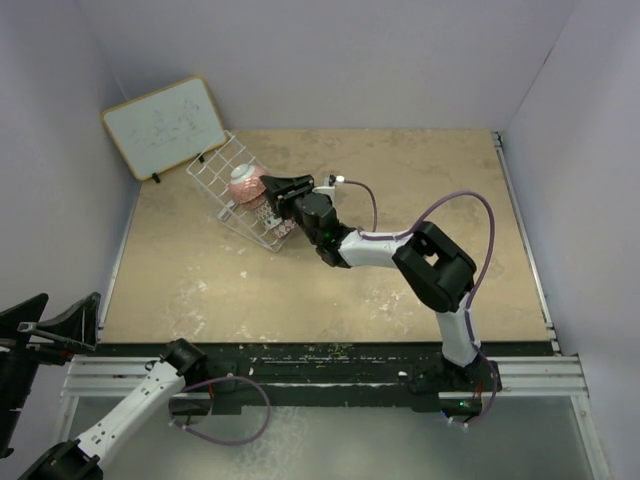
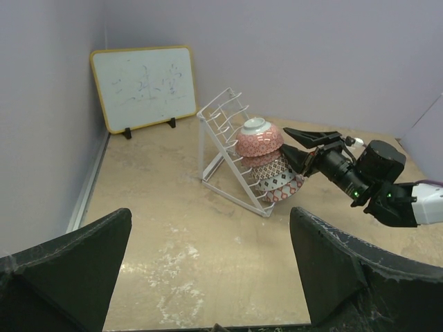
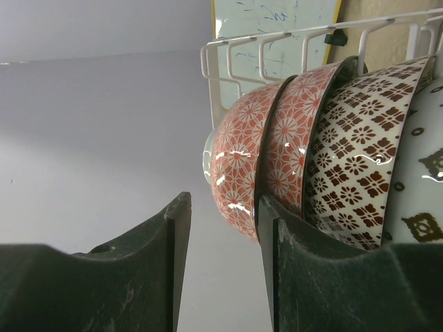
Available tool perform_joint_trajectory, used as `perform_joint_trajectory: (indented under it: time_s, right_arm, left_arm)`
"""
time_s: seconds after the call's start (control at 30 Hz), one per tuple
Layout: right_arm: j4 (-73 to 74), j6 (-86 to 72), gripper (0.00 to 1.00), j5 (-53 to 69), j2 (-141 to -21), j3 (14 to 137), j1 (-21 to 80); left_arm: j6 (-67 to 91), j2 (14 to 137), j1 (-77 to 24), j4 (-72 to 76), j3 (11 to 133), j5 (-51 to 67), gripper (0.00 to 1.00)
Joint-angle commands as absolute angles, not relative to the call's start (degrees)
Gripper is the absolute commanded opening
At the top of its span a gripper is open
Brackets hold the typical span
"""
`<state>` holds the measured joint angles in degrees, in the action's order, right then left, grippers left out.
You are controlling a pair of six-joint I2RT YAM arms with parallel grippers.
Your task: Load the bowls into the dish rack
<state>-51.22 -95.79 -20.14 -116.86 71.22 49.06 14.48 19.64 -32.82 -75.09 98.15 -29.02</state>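
The white wire dish rack (image 1: 212,172) stands tilted at the table's back left, also in the left wrist view (image 2: 220,119) and the right wrist view (image 3: 235,47). Several bowls are stacked on edge in it: a red flower-patterned top bowl (image 3: 239,166) (image 2: 259,140) (image 1: 245,183), a second red one (image 3: 294,138), a brown-patterned one (image 3: 353,152) and a white one (image 3: 422,187). My right gripper (image 1: 271,190) (image 2: 287,138) (image 3: 221,207) is open at the top bowl's rim, one finger against the stack. My left gripper (image 1: 60,322) (image 2: 208,277) is open and empty, far off at the near left.
A wood-framed whiteboard (image 1: 165,125) (image 2: 144,86) leans against the back left wall behind the rack. Purple walls close the table on three sides. The right arm's cable (image 1: 470,210) loops above the table.
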Motion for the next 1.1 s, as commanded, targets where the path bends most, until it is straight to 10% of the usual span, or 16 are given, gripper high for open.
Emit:
perform_joint_trajectory:
  time_s: [0.0,1.07]
  right_arm:
    - [-49.8,-93.4,0.46,-22.6,-113.9,70.5,48.8]
    - [-52.0,-81.4,0.47,-22.2,-105.7,68.5,48.6]
  left_arm:
    - [15.3,19.3,-33.2,-74.3,98.6,-29.8,0.99]
    - [15.4,19.4,-33.3,-74.2,98.1,-30.1,0.99]
